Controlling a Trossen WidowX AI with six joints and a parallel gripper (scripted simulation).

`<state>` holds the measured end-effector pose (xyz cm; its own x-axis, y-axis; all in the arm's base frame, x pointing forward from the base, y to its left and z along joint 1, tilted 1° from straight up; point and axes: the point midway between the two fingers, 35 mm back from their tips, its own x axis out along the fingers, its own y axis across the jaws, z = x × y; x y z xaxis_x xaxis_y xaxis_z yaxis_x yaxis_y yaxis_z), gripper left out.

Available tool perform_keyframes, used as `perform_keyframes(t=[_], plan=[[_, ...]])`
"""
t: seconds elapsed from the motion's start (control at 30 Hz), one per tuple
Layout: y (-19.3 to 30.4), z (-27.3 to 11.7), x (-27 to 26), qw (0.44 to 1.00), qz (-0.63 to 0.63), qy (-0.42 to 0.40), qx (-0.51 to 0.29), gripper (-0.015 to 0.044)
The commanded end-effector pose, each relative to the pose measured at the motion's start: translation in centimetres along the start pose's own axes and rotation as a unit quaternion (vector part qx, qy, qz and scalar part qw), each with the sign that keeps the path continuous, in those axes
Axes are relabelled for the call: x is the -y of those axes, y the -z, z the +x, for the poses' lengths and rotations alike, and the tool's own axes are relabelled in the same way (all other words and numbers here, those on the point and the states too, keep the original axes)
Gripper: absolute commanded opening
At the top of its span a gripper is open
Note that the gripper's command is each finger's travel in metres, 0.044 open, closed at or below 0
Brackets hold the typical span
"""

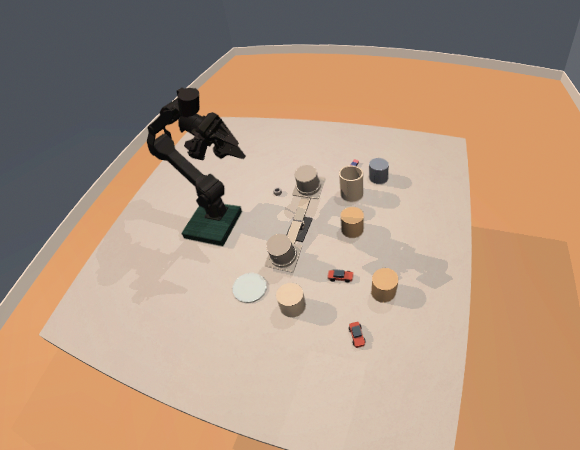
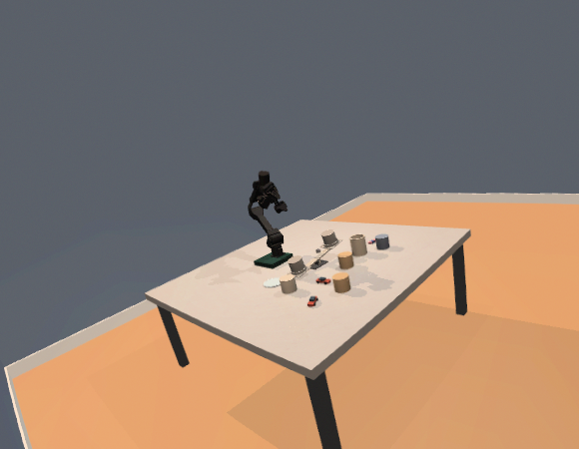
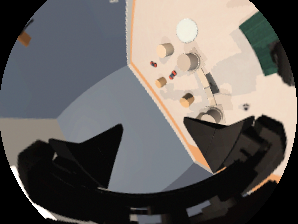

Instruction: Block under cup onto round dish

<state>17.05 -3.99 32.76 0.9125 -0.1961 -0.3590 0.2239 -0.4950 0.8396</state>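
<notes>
Waiting open over table's left side, top view.
Spreading my empty gripper (image 1: 220, 156) (image 2: 276, 205) (image 3: 153, 123) near the table's (image 1: 340, 390) (image 2: 289, 324) (image 3: 235, 45) left edge; dish (image 1: 249, 287) (image 2: 271, 282) (image 3: 187, 30) sitting nearer bottom-left corner; dipping cup (image 1: 281, 250) (image 2: 296, 264) (image 3: 188, 61) probably hiding the block, weighing its end down.

The top view looks steeply down from high up; the exterior view, farther back, faces a corner of the pale rectangular table (image 1: 340, 390) (image 2: 289, 319) (image 3: 235, 55); the wrist view looks past the black gripper fingers, sharing the table at upper right.
</notes>
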Motion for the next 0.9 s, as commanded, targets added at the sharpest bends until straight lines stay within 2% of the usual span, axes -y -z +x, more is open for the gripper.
perform_keyframes(t=[0.0,0.43,0.87], plan=[[0.0,0.6,0.7,0.998,-0.053,0.019,0.001,0.0440],[0.2,1.4,2.7,0.966,-0.251,0.064,-0.019,0.0440],[0.5,1.9,4.7,0.890,-0.442,0.100,-0.052,0.0440]])
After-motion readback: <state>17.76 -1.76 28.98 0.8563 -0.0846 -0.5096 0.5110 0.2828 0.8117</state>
